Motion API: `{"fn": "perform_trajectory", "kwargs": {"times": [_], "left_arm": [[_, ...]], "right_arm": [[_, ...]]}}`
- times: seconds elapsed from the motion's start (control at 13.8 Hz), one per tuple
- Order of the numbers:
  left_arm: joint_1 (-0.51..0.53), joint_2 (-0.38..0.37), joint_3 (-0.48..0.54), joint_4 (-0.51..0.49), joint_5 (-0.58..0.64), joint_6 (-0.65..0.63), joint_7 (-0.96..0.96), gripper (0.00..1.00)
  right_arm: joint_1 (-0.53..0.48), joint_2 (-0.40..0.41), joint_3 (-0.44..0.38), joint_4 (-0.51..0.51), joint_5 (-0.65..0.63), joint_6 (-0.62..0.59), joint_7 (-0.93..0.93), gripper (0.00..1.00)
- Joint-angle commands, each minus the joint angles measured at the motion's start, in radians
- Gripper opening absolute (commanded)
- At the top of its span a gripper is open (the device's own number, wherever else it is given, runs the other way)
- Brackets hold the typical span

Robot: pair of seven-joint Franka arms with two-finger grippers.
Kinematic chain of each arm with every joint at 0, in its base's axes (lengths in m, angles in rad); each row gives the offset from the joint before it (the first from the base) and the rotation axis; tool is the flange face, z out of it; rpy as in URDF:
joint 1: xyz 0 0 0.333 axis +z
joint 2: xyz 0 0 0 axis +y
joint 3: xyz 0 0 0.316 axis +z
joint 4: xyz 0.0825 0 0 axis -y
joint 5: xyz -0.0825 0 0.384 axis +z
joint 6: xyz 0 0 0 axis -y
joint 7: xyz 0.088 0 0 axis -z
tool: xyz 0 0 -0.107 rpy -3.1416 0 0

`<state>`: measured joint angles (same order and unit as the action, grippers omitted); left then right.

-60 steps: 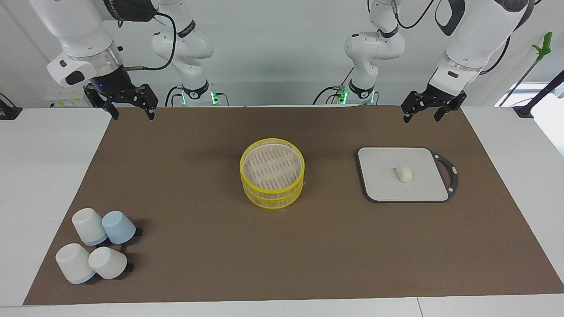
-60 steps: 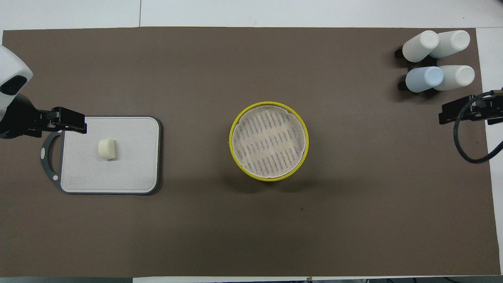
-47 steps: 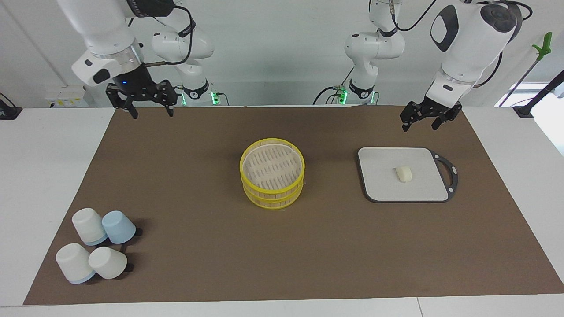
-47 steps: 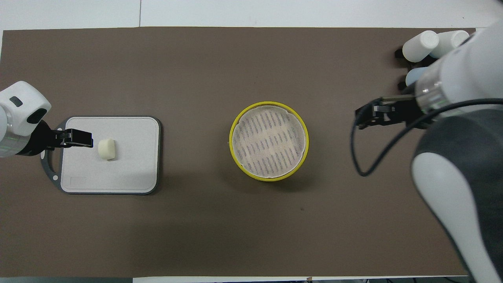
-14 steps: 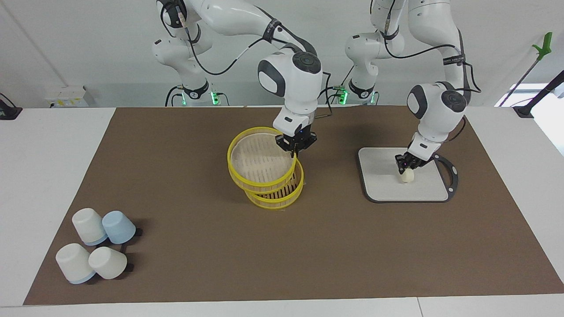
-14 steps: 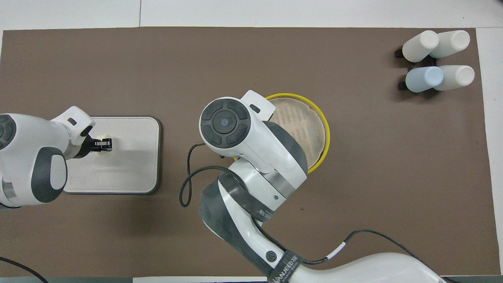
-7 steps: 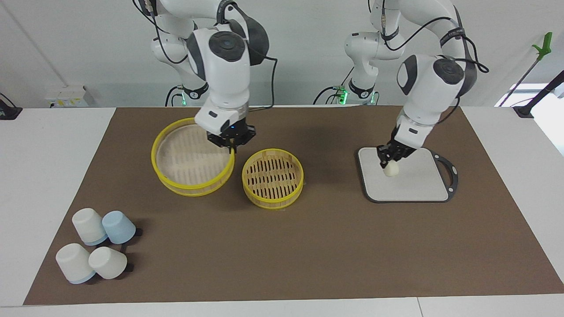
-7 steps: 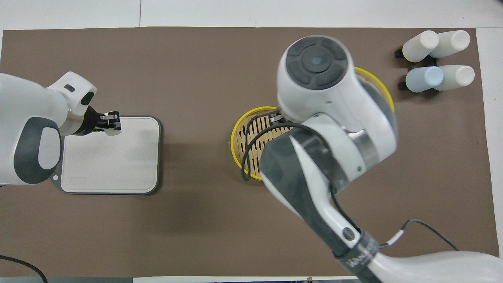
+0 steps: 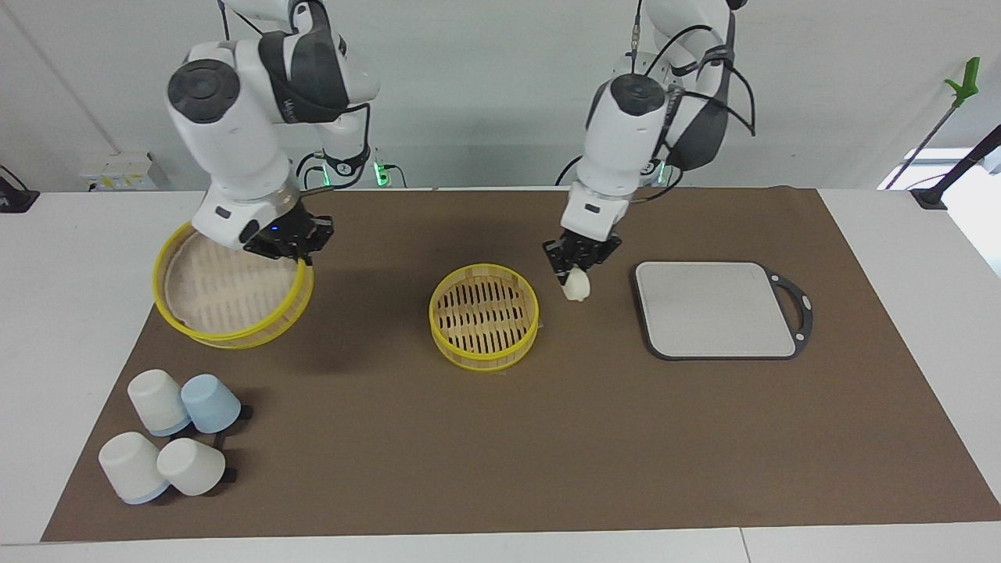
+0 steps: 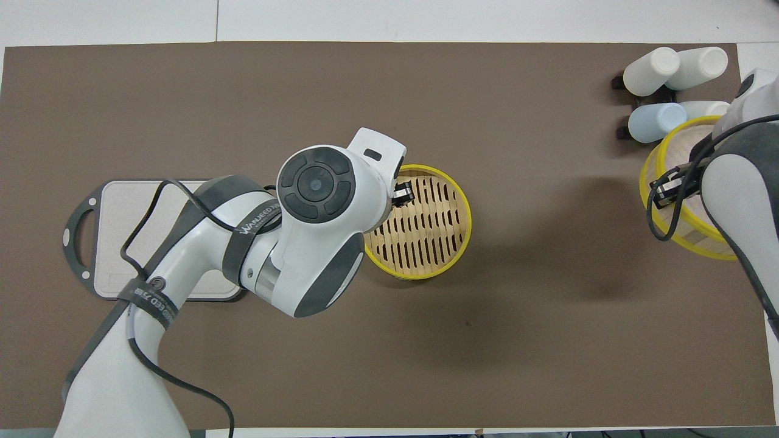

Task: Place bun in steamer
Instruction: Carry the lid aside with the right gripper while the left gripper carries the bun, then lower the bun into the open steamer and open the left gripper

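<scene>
Though gripped, bun [image 9: 575, 286] hidden overhead beneath left arm [image 10: 316, 207].

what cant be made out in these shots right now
- Bun: in the overhead view the left arm's own body hides it; only the facing view shows it, held in the left end effector.
- Grey board: overhead, the left arm covers much of it.
- Lid: overhead, the right arm covers part of it.
- Right end effector: fingertips hidden at the lid's rim.

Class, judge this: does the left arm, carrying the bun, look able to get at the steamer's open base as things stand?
Probably yes: the steamer stands uncovered, its lid held aside by the right gripper; the left gripper holds the bun just beside its rim.
</scene>
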<state>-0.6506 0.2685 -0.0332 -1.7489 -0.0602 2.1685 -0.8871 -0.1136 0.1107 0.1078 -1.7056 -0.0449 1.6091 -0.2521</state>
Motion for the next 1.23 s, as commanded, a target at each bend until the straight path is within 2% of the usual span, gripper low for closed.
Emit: {"fn": "perform_trajectory", "kwargs": {"times": [0.0,0.43,0.51,0.58,0.65,1.01,1.16], "left_arm": [[-0.053,0.081,0.021,-0.006,0.075,0.086,-0.08,0.3],[-0.063,0.12,0.021,-0.041,0.111,0.162,-0.127,0.32],[-0.067,0.118,0.021,-0.047,0.121,0.162,-0.137,0.45],[-0.073,0.117,0.021,-0.052,0.131,0.16,-0.145,0.77],[-0.072,0.117,0.022,-0.057,0.131,0.159,-0.145,1.0],[-0.063,0.092,0.022,-0.058,0.131,0.122,-0.141,1.0],[-0.031,0.026,0.022,-0.058,0.131,0.045,-0.116,1.0]], "right_arm": [[0.005,-0.077,0.018,-0.118,0.008,0.066,-0.009,0.0],[0.003,-0.085,0.018,-0.129,0.008,0.066,-0.01,0.0],[0.005,-0.085,0.018,-0.129,0.008,0.066,-0.009,0.0],[0.005,-0.086,0.018,-0.129,0.008,0.066,-0.007,0.0],[0.005,-0.086,0.018,-0.129,0.008,0.067,-0.007,0.0],[0.009,-0.086,0.018,-0.129,0.008,0.072,-0.001,0.0],[0.038,-0.085,0.021,-0.124,0.01,0.08,0.017,0.0]]}}
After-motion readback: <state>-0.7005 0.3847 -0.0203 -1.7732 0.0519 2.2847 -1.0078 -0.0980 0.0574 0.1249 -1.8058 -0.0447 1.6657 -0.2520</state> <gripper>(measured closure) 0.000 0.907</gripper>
